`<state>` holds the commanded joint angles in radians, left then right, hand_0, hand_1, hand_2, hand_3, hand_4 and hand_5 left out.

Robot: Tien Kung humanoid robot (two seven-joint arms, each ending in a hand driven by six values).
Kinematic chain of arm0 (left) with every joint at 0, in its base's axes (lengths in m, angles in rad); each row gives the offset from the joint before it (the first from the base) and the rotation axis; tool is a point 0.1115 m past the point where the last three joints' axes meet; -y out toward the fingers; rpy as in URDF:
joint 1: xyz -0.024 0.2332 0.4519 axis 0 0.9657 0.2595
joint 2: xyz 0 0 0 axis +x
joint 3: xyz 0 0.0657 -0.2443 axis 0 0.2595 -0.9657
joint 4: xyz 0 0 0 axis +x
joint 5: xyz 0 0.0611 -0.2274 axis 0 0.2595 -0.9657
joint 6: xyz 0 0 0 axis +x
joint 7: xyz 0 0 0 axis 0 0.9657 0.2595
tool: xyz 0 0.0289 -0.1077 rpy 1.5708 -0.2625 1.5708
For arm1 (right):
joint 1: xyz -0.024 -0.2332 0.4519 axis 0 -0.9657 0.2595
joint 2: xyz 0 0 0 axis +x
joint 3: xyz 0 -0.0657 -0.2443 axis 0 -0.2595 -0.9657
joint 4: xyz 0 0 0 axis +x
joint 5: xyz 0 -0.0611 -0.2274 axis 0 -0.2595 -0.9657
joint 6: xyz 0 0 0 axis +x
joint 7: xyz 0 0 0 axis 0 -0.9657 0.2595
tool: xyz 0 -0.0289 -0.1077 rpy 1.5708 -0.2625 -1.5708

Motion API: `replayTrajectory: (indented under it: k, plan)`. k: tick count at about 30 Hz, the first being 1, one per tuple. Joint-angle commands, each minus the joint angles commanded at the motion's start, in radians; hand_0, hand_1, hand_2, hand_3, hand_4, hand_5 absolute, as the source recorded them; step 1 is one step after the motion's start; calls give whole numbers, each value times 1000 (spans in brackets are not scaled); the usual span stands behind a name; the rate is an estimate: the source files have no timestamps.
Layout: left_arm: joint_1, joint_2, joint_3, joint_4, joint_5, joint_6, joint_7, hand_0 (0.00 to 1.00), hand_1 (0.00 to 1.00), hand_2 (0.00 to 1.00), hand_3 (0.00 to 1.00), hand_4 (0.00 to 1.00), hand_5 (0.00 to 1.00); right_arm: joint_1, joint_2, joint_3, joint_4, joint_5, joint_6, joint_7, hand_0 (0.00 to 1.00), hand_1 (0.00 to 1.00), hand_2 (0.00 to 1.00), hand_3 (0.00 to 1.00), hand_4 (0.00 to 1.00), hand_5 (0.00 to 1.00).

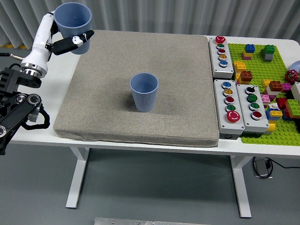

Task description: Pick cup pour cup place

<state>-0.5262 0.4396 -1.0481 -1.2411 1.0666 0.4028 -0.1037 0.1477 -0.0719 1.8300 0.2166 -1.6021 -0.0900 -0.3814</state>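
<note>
- White counter (pixel 56 84) stands on a grey floor before pale vertical blinds, and a grey mat (pixel 178 70) covers most of its top.
- At the mat's far left corner the left hand (pixel 55 33), white with dark fingertips, is wrapped round a blue cup (pixel 73 19); one finger lies across the cup's front wall below the rim.
- This held cup is upright, mouth upward, and lifted clear of the mat over the counter's far left corner.
- Its black arm (pixel 16 105) comes in from the left edge of the counter and rises to the white forearm.
- A second blue cup (pixel 144 91), ribbed and upright, stands alone near the middle of the mat, well apart from the held one.
- Past the mat's right edge lie three grey button boxes (pixel 234 101) with coloured buttons: one toward the far edge, two side by side toward the near edge.
- Along the counter's right edge a green baseplate (pixel 281 61) carries scattered toy bricks (pixel 276 96) in many colours.
- No right hand shows anywhere.
</note>
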Motion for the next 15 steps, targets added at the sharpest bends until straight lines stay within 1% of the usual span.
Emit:
replayTrajectory:
  k: [1,3,5,7,8,9,11,12,13,15]
  plan:
    - [8,-4,-9,3,-25,11,1,474,455,486,482,798,238,0,0,0,0,1,0,0,704,707,667,632,67,475]
    - [35,-25,-41,17,-37,13,0,474,455,486,482,798,238,1,0,-2,-1,3,-1,1,704,707,667,632,67,475]
    - [69,-59,-82,40,19,32,-6,474,455,486,482,798,238,2,0,-2,-1,3,0,2,704,707,667,632,67,475]
    - [85,-80,-97,55,81,67,-12,476,460,488,482,797,243,4,0,-3,-1,6,-1,2,704,707,668,632,65,474]
    - [93,-94,-94,65,124,97,-24,476,460,488,482,797,243,4,0,-3,-1,6,-1,2,704,707,668,632,65,474]
    - [97,-100,-92,70,162,126,-29,476,460,488,482,797,243,5,0,-3,-2,6,-1,2,704,707,668,632,65,474]
    - [105,-115,-83,81,228,170,-42,476,460,488,482,797,243,5,1,-2,-1,3,-1,1,704,707,668,632,65,474]
    - [111,-129,-75,89,243,192,-53,477,465,488,483,797,244,5,1,-1,-1,0,-1,1,704,707,668,631,65,474]
    - [114,-136,-73,94,246,199,-59,477,465,488,483,797,244,5,1,-1,-1,-1,-1,1,704,707,668,631,65,474]
    - [122,-159,-71,110,239,211,-85,477,465,488,483,797,244,5,1,0,-1,-3,0,2,704,707,668,631,65,474]
